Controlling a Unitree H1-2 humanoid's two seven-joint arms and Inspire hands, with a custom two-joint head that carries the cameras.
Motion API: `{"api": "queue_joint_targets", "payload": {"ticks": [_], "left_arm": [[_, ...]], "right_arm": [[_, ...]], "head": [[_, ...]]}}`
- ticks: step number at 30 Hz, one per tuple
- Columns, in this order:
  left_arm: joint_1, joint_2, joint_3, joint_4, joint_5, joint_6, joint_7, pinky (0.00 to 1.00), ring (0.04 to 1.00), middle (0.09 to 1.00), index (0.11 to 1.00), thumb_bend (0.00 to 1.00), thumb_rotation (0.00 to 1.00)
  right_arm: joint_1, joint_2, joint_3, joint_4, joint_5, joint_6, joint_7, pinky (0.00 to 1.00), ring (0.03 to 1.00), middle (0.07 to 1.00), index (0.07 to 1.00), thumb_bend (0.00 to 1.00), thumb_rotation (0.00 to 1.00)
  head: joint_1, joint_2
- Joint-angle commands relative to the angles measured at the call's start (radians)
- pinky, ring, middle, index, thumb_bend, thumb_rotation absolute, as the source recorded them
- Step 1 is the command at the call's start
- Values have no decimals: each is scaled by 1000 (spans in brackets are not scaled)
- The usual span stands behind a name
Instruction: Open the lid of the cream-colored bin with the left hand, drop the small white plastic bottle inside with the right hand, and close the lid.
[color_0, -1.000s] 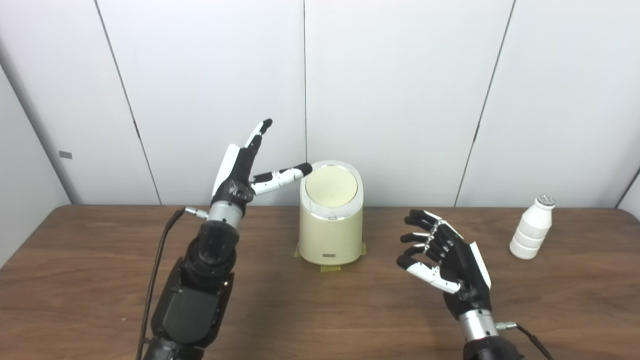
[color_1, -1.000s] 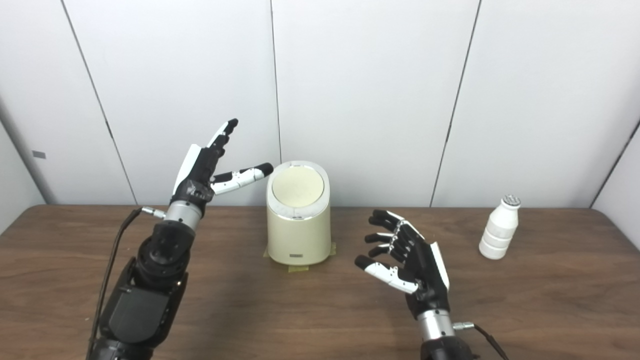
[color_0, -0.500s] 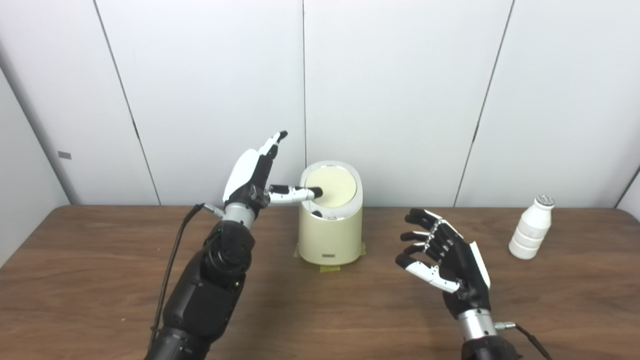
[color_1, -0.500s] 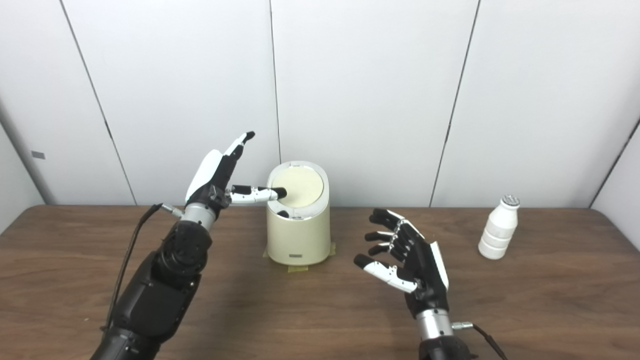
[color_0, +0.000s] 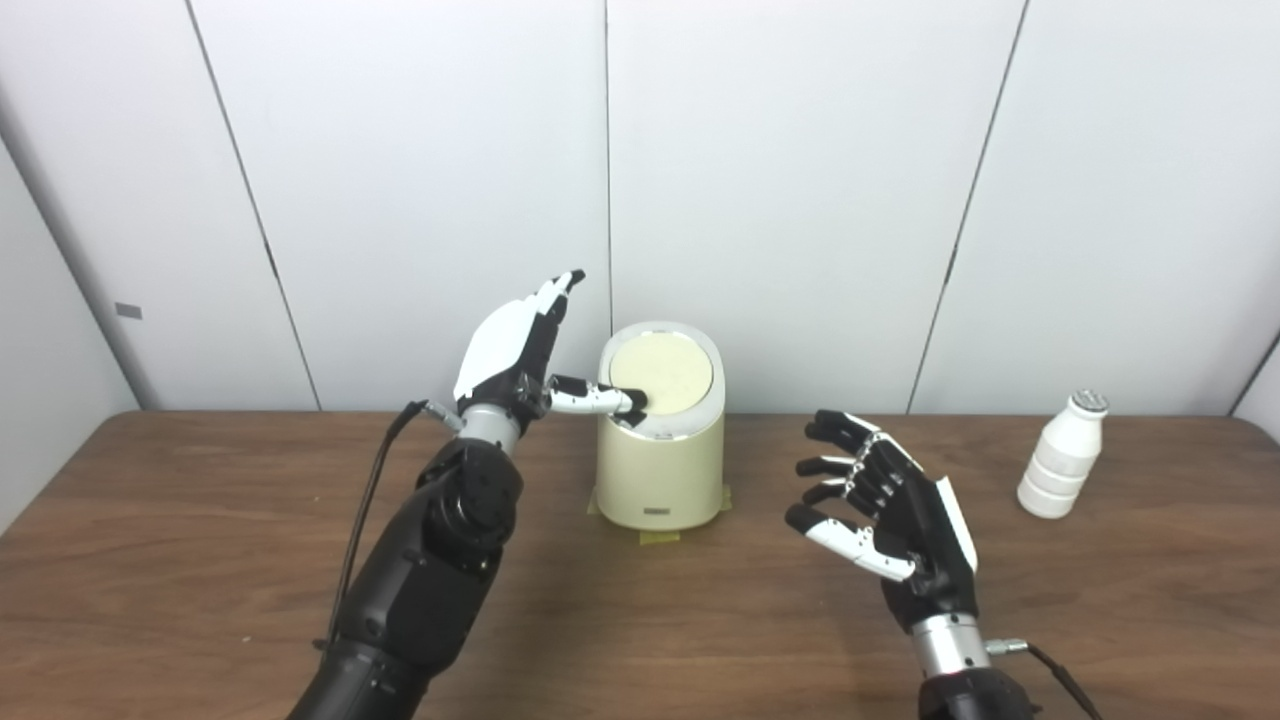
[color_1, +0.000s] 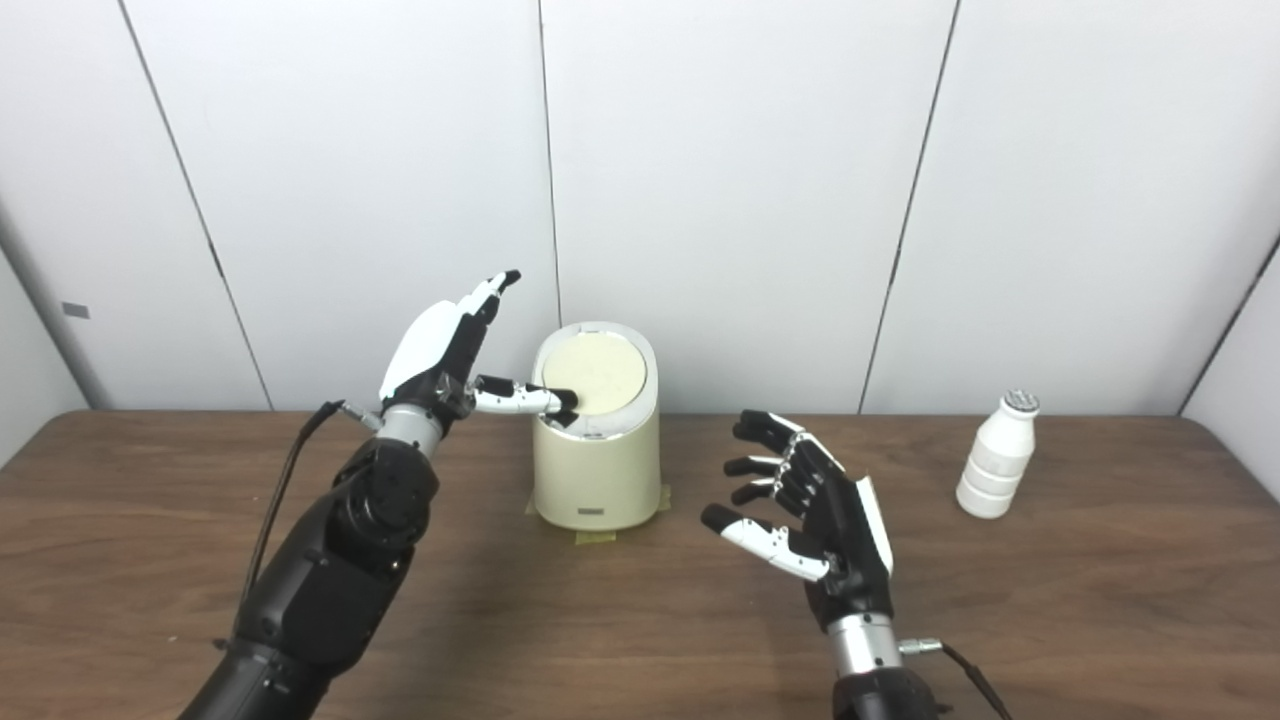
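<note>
The cream-colored bin stands at the table's middle back, its round lid down. My left hand is open just left of the bin, fingers pointing up, thumb tip resting on the lid's front-left edge. It also shows in the right eye view. The small white plastic bottle stands upright at the far right of the table. My right hand is open and empty above the table, between the bin and the bottle, palm facing left.
The bin sits on tape patches stuck to the brown wooden table. A white panelled wall rises right behind the table's back edge. A black cable runs along my left arm.
My left hand has come down and to the right; its thumb moved from beside the bin's rim onto the lid's front-left edge. My right hand shifted slightly up and left.
</note>
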Motion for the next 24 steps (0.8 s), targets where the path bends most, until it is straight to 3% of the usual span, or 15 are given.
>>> {"api": "queue_joint_targets", "payload": {"ticks": [1,15,24], "left_arm": [[-80,0,0,2,21,-12,32,928,1000,1000,1000,941,244],[-110,-20,2,74,14,-32,84,918,1000,1000,1000,938,262],[-119,-27,-10,75,20,-14,78,945,1000,1000,1000,951,263]], "right_arm": [[-33,2,2,-33,-5,-28,-7,468,615,743,734,715,260],[-33,9,6,-45,-9,-24,-14,463,603,741,727,703,248],[-33,11,8,-53,-22,-20,-23,471,595,740,724,707,255]], "head": [[-3,2],[-8,8],[-12,14]]}}
